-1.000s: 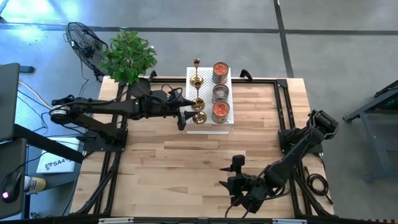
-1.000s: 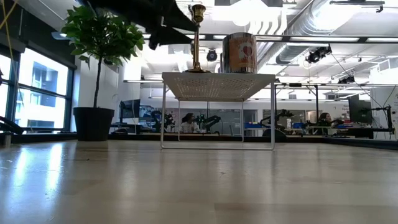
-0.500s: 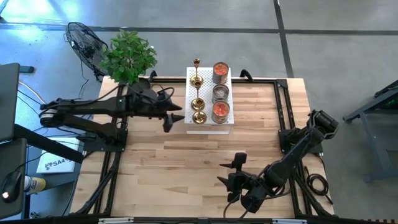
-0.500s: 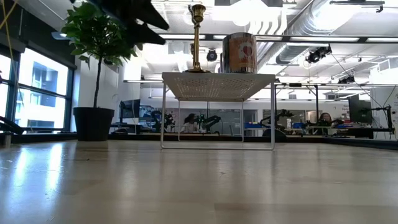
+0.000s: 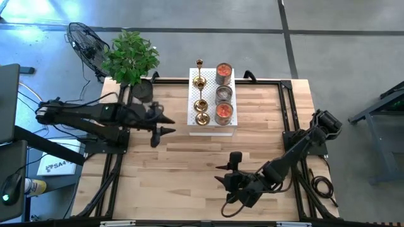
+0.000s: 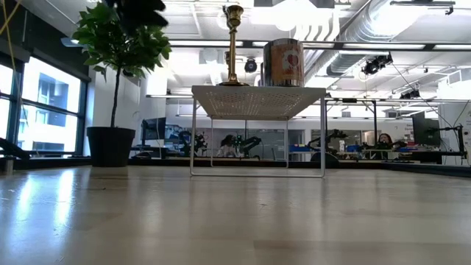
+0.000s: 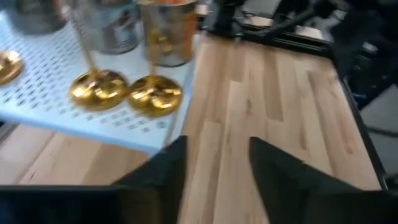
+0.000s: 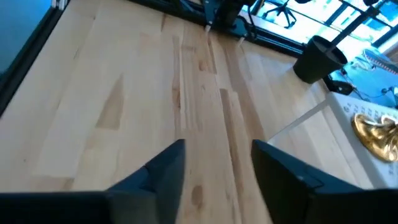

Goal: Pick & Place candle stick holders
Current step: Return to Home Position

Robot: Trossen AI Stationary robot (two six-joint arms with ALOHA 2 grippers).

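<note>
Three gold candlestick holders [image 5: 201, 104] stand upright on their round bases in a row along the left side of a white perforated block [image 5: 235, 129] at the table's far middle. All three of their bases show in the left wrist view [image 7: 155, 94], and one stem shows in the low view [image 6: 234, 44]. My left gripper [image 5: 169, 125] is open and empty, to the left of the block and clear of it; it also shows in its own wrist view [image 7: 214, 168]. My right gripper [image 5: 219, 173] is open and empty above bare table at the near middle; it also shows in its own wrist view [image 8: 217, 165].
Three tins [image 5: 223, 94] stand on the block beside the holders. A potted plant [image 5: 129, 57] stands at the far left corner. Black frame rails [image 5: 287, 113] run along the table's sides. Bare wood [image 5: 189, 164] lies between the two grippers.
My left gripper has drawn back from the nearest candlestick holder toward the table's left edge, staying open and empty. My right gripper has gone a little toward the table's left edge. The holders have stayed where they were on the block.
</note>
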